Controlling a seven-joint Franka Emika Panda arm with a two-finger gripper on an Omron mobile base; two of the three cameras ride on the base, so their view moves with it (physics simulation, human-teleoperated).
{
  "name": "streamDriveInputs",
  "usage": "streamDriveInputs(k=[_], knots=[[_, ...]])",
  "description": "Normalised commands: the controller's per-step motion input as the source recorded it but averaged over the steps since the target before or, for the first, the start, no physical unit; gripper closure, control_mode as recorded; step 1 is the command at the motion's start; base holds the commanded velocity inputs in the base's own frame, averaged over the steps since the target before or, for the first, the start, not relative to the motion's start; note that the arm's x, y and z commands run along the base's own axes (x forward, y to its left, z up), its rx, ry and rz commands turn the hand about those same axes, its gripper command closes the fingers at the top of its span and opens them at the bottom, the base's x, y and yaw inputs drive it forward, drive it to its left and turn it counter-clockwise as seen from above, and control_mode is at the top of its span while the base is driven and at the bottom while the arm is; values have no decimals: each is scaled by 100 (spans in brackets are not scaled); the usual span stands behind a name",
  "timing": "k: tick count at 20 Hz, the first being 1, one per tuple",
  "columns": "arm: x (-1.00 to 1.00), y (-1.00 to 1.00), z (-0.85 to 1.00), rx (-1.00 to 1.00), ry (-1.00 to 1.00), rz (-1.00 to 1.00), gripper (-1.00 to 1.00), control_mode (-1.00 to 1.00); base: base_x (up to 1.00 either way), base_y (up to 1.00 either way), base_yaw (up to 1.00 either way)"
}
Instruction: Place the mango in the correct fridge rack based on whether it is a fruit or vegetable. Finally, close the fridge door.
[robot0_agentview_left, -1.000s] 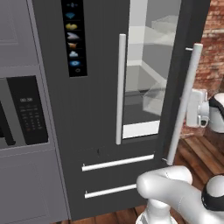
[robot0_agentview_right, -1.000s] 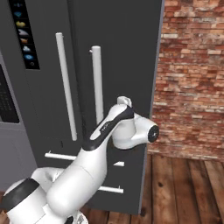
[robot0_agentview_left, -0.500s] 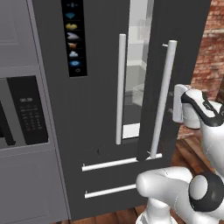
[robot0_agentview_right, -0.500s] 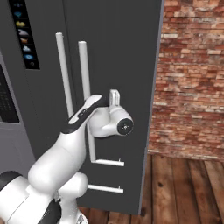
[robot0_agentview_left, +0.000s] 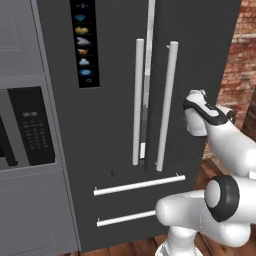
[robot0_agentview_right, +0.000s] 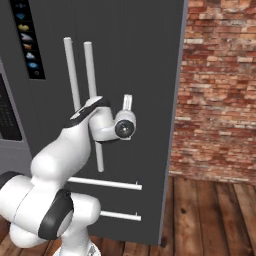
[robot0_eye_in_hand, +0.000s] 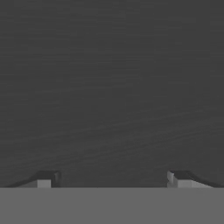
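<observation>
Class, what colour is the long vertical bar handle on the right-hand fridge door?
White, against the dark grey fridge door; the handle shows best in the left base view.

Arm's hand is pressing flat against the fridge door (robot0_agentview_right: 150, 75), just right of its white bar handle (robot0_agentview_right: 94, 100). A brick wall (robot0_agentview_right: 220, 90) is standing right of the fridge, over wood floor (robot0_agentview_right: 210, 215).
</observation>
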Motion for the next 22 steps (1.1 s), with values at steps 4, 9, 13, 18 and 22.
streamDriveInputs(k=[4, 9, 13, 18, 22], knots=[[42, 0, 8, 0, 7, -12, -100, -100, 0, 0, 0], [47, 2, 0, 0, 5, -12, -100, -100, 0, 0, 0], [50, 1, 0, 0, 4, -11, -100, -100, 0, 0, 0], [31, 0, 0, 0, 2, -11, -100, -100, 0, 0, 0], [2, 0, 0, 0, 3, -5, -100, -100, 0, 0, 0]])
